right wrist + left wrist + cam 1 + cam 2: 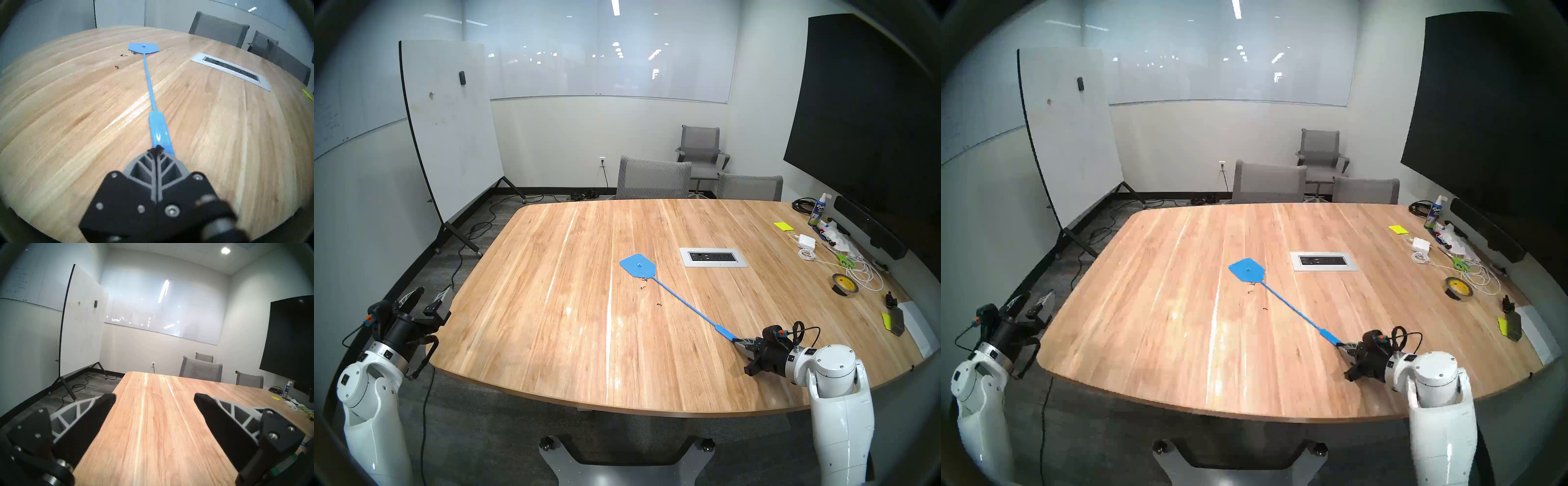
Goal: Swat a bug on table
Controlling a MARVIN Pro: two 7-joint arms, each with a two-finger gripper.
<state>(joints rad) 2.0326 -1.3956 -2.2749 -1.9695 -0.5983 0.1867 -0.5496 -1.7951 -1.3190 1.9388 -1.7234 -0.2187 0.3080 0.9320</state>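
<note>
Bug (659,304): tiny black speck on the counter (551,322), at about 5 o'clock from the swatter head, just beside the shaft and uncovered.
Bug crumbs: more dark specks (123,55) lie near the head's rim; whether they are 1 bug in parts or several, I cannot tell.
Swatter (683,303): blue, lying flat, head toward 11 o'clock from the right hand, handle end in that hand's fingers.
Right hand (157,149): fingers together, clamped on the tip of the swatter's handle, as the wrist view shows.
Left hand (155,398): fingers wide apart, holding nothing, off the counter's left edge.
Risk, grip: only the handle's very end is pinched, so a quick swing could twist or fling the swatter loose.
Risk, aim: the head lies beyond the speck, so a straight lift-and-drop would likely miss; the head must come back toward 5 o'clock.
Risk, flex: the long thin shaft may bend and whip, landing off target.
Risk, scatter: a sliding head could push the crumbs about rather than strike them.
Risk, outlet panel (713,257): at 3 o'clock from the head; a wide swing could hit it.
</note>
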